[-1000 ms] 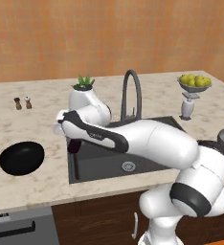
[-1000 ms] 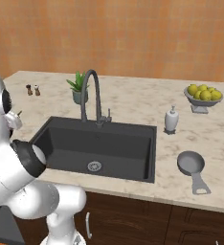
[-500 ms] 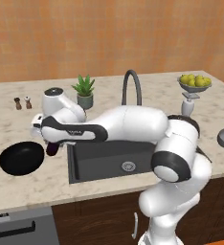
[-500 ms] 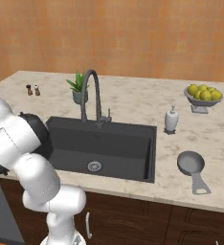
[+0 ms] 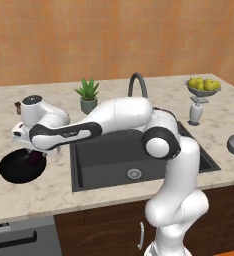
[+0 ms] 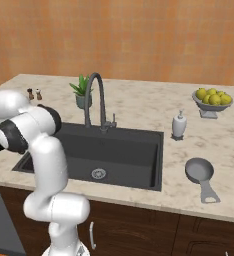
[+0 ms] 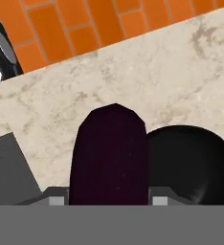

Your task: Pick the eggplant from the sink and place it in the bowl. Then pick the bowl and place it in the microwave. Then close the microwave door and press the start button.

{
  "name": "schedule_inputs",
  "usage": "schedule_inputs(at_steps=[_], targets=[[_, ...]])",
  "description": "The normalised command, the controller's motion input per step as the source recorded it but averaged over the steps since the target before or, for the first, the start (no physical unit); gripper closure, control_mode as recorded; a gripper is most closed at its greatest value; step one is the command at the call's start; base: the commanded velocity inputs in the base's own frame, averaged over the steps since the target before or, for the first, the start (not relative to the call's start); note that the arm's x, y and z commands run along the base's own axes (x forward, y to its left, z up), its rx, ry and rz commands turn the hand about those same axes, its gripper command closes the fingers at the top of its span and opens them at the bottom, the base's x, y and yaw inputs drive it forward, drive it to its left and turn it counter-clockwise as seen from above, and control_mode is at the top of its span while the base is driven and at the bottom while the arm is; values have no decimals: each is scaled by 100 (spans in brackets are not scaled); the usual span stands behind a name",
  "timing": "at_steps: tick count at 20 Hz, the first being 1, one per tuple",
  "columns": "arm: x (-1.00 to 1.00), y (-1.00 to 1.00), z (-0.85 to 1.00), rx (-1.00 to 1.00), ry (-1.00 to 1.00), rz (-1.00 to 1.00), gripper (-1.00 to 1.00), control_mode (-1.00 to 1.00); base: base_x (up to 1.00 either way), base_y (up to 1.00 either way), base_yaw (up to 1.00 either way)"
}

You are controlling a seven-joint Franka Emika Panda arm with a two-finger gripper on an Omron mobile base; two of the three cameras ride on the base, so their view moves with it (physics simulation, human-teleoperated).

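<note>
1. In the left base view, the white arm stretches to the left of the frame, and its gripper [image 5: 33, 154] hangs over the black bowl [image 5: 20, 167] on the counter [image 5: 49, 190], left of the sink [image 5: 104, 160].
2. The jaws are closed on the eggplant [image 7: 109, 155], held upright; in the hand view it rises at bottom centre.
3. There the bowl's dark hollow lies just right of and behind the eggplant, so the release likely calls for a small shift toward it.
</note>
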Motion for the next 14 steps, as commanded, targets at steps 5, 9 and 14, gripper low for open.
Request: schedule_inputs(at_steps=[5,9,14], targets=[[15,18,-33,2,0,-8,100,-100,0,0,0],[27,12,-39,6,0,-3,100,-100,0,0,0],[26,8,-22,3,1,0,100,-100,0,0,0]])
